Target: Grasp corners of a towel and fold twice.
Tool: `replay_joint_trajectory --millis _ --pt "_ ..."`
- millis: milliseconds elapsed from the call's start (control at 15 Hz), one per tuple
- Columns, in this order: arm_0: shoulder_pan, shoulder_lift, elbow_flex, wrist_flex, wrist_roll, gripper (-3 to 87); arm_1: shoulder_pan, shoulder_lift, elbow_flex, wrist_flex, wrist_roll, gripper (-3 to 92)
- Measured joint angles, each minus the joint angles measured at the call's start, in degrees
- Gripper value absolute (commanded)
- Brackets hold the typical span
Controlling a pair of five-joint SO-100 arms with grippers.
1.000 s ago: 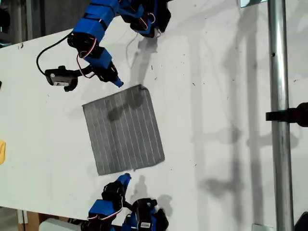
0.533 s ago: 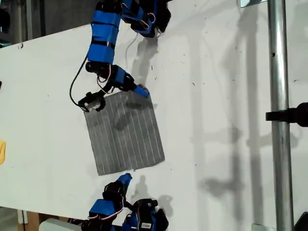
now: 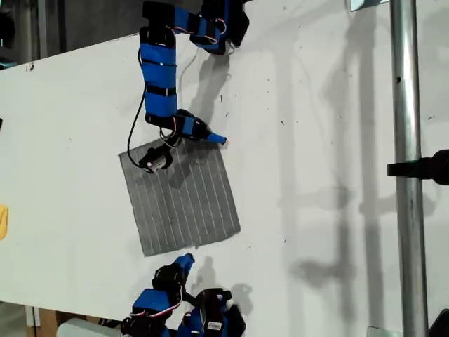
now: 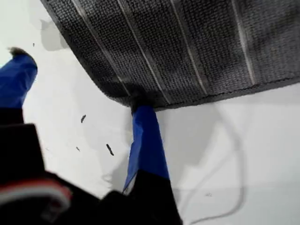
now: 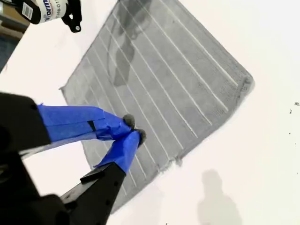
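Towel (image 3: 181,199), grey woven cloth with thin pale stripes, lies flat on the white worktop (image 3: 316,140). My first gripper (image 4: 77,89) is spread at its edge, one taped fingertip touching the hem; my second gripper (image 5: 132,130) hovers pressed together.

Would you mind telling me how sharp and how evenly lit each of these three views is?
Exterior view: sharp, with hard arm shadows on the white table and a darker patch on the towel. First wrist view: the towel weave is crisp, my first gripper soft and close. Second wrist view: bright table, a shadow across the towel, my second gripper slightly blurred.
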Motion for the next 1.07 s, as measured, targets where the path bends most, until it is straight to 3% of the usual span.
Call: replay_joint_trajectory --millis 333,867,933,1000,1067 --pt "-0.2 0.0 0.0 0.0 0.7 -0.7 0.5 3.1 -8.6 10.5 -2.0 40.1" --pt "-0.6 2.7 4.2 -0.1 0.2 -0.7 7.1 -7.7 -5.1 -2.4 -7.3 36.8" --pt "-0.6 3.4 4.7 0.0 0.2 -0.7 7.4 -8.5 -5.1 -3.0 -7.8 31.6" --pt "-0.6 4.0 5.3 0.0 -0.1 -0.7 7.5 -9.0 -5.2 -3.1 -8.5 13.4" --pt "-0.6 4.7 5.8 -0.1 -0.4 -0.7 7.5 -9.2 -5.3 -3.2 -9.1 3.8"
